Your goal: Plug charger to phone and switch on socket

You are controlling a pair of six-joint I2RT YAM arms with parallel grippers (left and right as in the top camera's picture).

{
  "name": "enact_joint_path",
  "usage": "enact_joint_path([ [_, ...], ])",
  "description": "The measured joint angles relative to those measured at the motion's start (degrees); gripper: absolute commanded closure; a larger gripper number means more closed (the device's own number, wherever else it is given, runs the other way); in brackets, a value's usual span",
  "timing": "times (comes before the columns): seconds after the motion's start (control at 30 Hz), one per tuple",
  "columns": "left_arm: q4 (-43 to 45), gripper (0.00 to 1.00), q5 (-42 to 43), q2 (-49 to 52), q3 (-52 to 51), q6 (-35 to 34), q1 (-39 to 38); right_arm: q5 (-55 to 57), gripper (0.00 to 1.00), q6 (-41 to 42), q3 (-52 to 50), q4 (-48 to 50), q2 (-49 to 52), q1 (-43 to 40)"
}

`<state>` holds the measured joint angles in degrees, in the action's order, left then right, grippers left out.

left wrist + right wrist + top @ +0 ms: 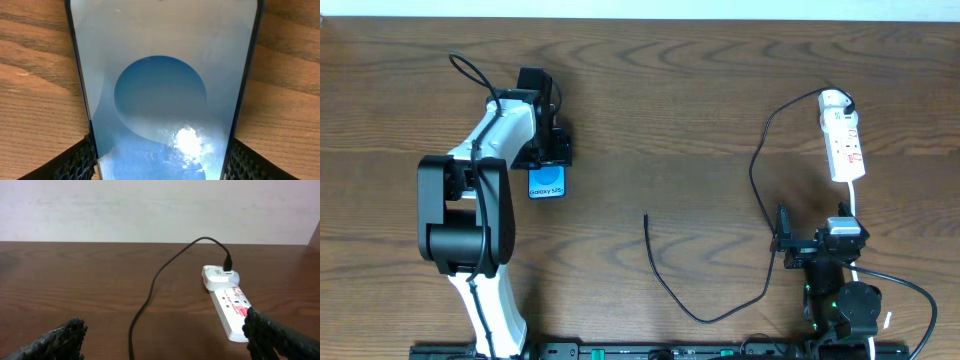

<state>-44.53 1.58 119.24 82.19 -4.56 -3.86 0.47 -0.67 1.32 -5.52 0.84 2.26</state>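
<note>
Small black-framed phone (547, 183) w/ bright blue screen, face up on left of dark brown wooden table (650, 100). Left gripper (549, 160) straddles it. Black textured pads (75, 162) sit against both long edges, so it's clamped across its width, prob. to steady it for plugging.

Long thin black charger (655, 265) cable loops across mid-table. Its free plug tip (646, 216) lies well apart from phone, nothing holding it. Other end runs into white adapter (217, 275) on narrow white power strip (844, 140), far right.

Right gripper (812, 240) is near strip's cord end, jaws spread fully, empty, facing strip and cable. Likely positioned to fetch the tip. Switch on/off: can't tell.
</note>
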Motion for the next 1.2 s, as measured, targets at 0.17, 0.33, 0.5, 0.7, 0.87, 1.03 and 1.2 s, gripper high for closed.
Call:
enact_joint_path([
  [0.17,0.0,0.92,0.0,0.0,0.0,0.0,0.0,0.0,0.01,0.0,0.0,0.0,0.0,0.0],
  [0.33,0.0,0.92,0.0,0.0,0.0,0.0,0.0,0.0,0.01,0.0,0.0,0.0,0.0,0.0],
  [0.5,0.0,0.93,0.0,0.0,0.0,0.0,0.0,0.0,0.01,0.0,0.0,0.0,0.0,0.0],
  [0.7,-0.1,0.92,0.0,0.0,0.0,0.0,0.0,0.0,0.01,0.0,0.0,0.0,0.0,0.0],
  [0.87,-0.2,0.93,0.0,0.0,0.0,0.0,0.0,0.0,0.01,0.0,0.0,0.0,0.0,0.0],
  [1.03,-0.4,0.93,0.0,-0.1,0.0,0.0,0.0,0.0,0.01,0.0,0.0,0.0,0.0,0.0],
  [1.2,-0.6,0.93,-0.1,-0.3,0.0,0.0,0.0,0.0,0.01,0.0,0.0,0.0,0.0,0.0],
])
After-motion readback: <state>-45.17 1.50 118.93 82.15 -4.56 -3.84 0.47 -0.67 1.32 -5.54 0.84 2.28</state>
